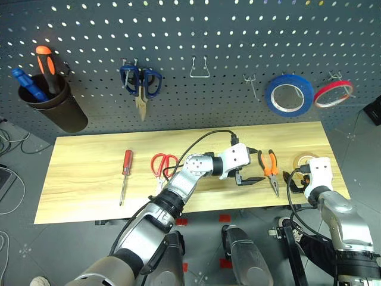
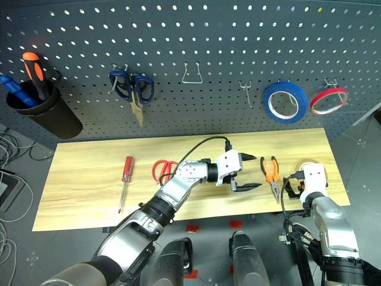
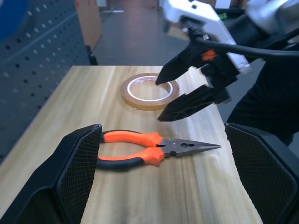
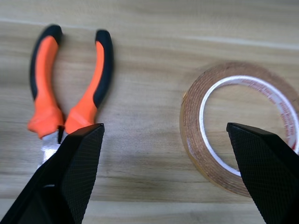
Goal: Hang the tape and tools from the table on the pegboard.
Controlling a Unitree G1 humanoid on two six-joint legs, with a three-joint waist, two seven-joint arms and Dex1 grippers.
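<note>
Approaching the pliers with the left gripper spread wide and empty, jaws should straddle the orange handles squarely while the right gripper, likewise wide, nears the tape.

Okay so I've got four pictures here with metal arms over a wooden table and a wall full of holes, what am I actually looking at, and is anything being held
This is a two-armed humanoid robot, and each arm ends in a gripper with two black fingers. The two wide pictures come from cameras on its head, looking down over its arms. The two close-ups come from cameras on its wrists, looking along the fingers.

On the table lie a red-handled screwdriver, red-handled scissors, orange-and-black pliers and a ring of tan tape.

The pegboard behind already carries blue scissors, a blue tape roll, a red tape roll and a dark cup holding two screwdrivers.

Nothing is held. The left gripper is open just beside the pliers, and the right gripper is open near the tape.
</note>
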